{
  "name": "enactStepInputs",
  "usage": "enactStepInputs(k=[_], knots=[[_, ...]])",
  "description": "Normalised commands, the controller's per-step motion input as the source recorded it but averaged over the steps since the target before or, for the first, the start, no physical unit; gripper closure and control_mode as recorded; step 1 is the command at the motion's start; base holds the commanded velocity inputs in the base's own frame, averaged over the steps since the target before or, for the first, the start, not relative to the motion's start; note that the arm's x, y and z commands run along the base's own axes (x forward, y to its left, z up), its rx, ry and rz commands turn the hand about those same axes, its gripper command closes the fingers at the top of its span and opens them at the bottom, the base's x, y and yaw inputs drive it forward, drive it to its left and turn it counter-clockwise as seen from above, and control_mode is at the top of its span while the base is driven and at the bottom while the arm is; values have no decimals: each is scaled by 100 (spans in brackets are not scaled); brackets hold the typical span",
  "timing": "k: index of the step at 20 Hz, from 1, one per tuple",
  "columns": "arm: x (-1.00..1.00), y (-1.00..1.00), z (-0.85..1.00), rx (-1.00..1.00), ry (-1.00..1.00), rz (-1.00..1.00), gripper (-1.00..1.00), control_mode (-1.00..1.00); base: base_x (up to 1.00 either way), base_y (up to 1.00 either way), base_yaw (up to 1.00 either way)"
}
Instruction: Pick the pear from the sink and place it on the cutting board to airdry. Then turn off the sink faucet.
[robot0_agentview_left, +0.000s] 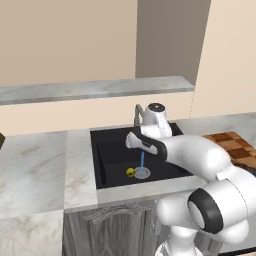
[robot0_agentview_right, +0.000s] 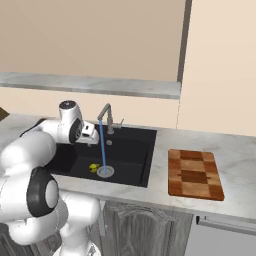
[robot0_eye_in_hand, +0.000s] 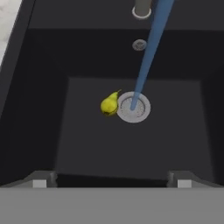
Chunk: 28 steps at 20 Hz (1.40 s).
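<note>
The small yellow-green pear (robot0_agentview_left: 130, 172) (robot0_agentview_right: 93, 168) (robot0_eye_in_hand: 109, 105) lies on the floor of the black sink (robot0_agentview_left: 107, 150) (robot0_agentview_right: 135, 150) (robot0_eye_in_hand: 87, 144), touching the left side of the silver drain ring (robot0_eye_in_hand: 133, 107). A blue stream of water (robot0_eye_in_hand: 146, 57) falls from the grey faucet (robot0_agentview_left: 137, 114) (robot0_agentview_right: 106, 116) onto the drain. My gripper (robot0_agentview_left: 133, 142) (robot0_agentview_right: 91, 140) (robot0_eye_in_hand: 111, 181) hangs open above the basin, well over the pear, with nothing between its fingers. The checkered wooden cutting board (robot0_agentview_left: 235, 147) (robot0_agentview_right: 194, 173) lies on the counter right of the sink.
Grey-white marble counter (robot0_agentview_left: 35, 165) (robot0_agentview_right: 235, 150) frames the sink on both sides. A raised marble ledge (robot0_agentview_left: 95, 89) runs along the wall behind the faucet. The faucet post and spout stand close behind my hand.
</note>
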Motion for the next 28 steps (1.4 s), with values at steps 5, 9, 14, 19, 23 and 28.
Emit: enactStepInputs(k=[5, 9, 14, 19, 23, 28], knots=[[22, 3, -37, 0, 0, 0, -100, -100, 0, 0, 0], [18, 3, -34, 0, 0, 0, -100, -100, 0, 0, 0], [16, 7, -28, 0, 0, 0, -100, -100, 0, 0, 0], [12, 4, -27, 0, 0, 0, -100, -100, 0, 0, 0], [5, 7, -21, 0, 0, 0, -100, -100, 0, 0, 0], [0, 10, -25, 0, 0, 0, -100, -100, 0, 0, 0]])
